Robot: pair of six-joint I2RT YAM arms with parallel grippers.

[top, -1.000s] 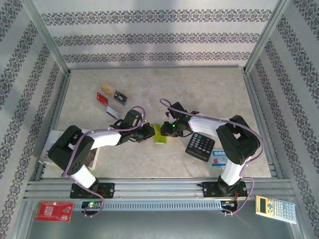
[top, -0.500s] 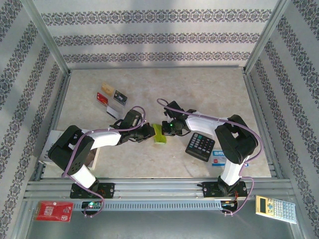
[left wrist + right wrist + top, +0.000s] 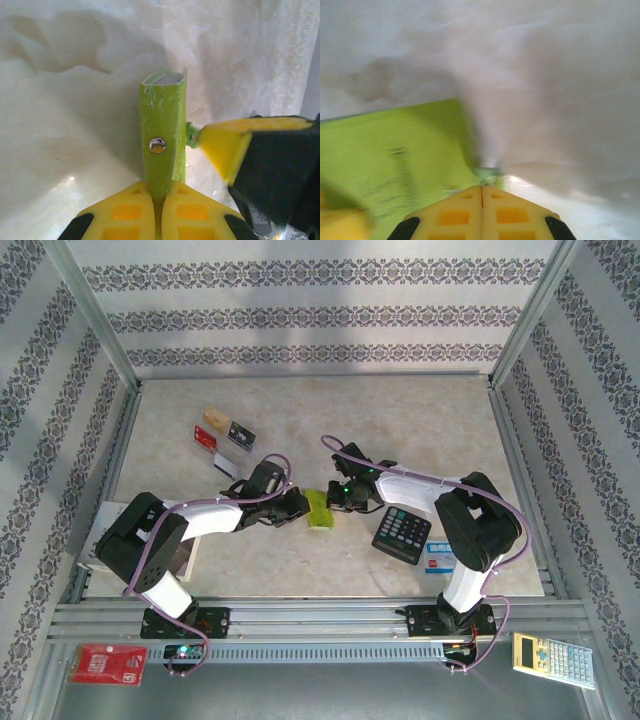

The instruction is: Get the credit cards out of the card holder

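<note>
The lime-green card holder [image 3: 319, 509] stands on edge mid-table between both grippers. In the left wrist view its spine [image 3: 161, 125], with a silver snap, rises from my left gripper [image 3: 161, 188], which is shut on its lower edge. My right gripper [image 3: 481, 187] is shut, and a small green tab [image 3: 490, 173] of the holder is pinched at its tip; one of its yellow fingers [image 3: 222, 150] shows beside that tab [image 3: 190, 135]. From above, the left gripper [image 3: 300, 506] and right gripper [image 3: 337, 501] flank the holder. Tan [image 3: 214, 417], black [image 3: 240, 433], red [image 3: 205, 438] and pale [image 3: 228, 464] credit cards lie at the back left.
A black calculator [image 3: 402, 533] and a blue-and-white box [image 3: 440, 558] lie right of the holder under the right arm. White papers [image 3: 100, 530] sit at the left edge. A red packet [image 3: 108, 664] and a yellow calculator [image 3: 553, 658] rest off the table in front.
My right gripper has shut at the holder's right side and shifted slightly. The holder now looks a bit wider from above. The left gripper keeps its hold.
</note>
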